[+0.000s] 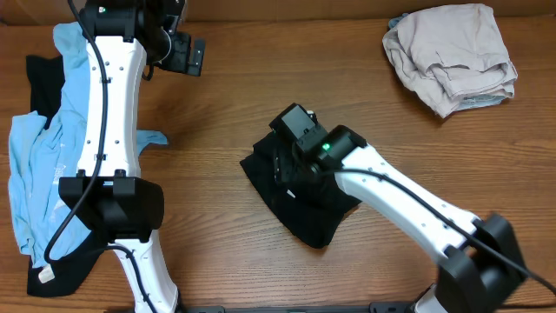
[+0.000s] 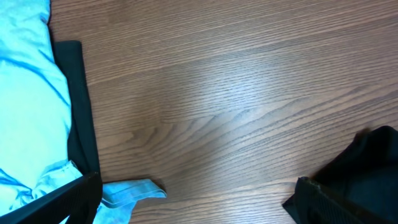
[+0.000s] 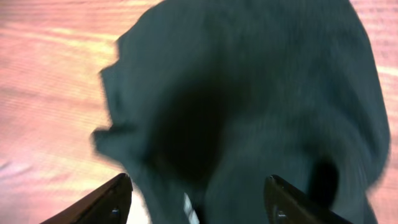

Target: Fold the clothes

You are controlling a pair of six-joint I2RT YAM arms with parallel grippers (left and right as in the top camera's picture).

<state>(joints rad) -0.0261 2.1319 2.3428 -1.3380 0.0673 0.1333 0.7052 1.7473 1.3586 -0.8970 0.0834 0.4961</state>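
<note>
Black shirt [image 1: 291, 207] lies mid-table, crumpled in a loose heap. Right gripper [image 3: 198, 190] hovers over it, jaws apart, holding nothing. Left gripper [image 2: 202, 196] stands wide and empty. Light blue and black pile [image 1: 39, 156] at the left awaits folding. Beige garment [image 1: 452, 56] sits folded at the far corner.

No legible text (any view)

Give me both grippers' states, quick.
Left gripper: open, holding nothing.
Right gripper: open over the black shirt, not gripping it.
</note>
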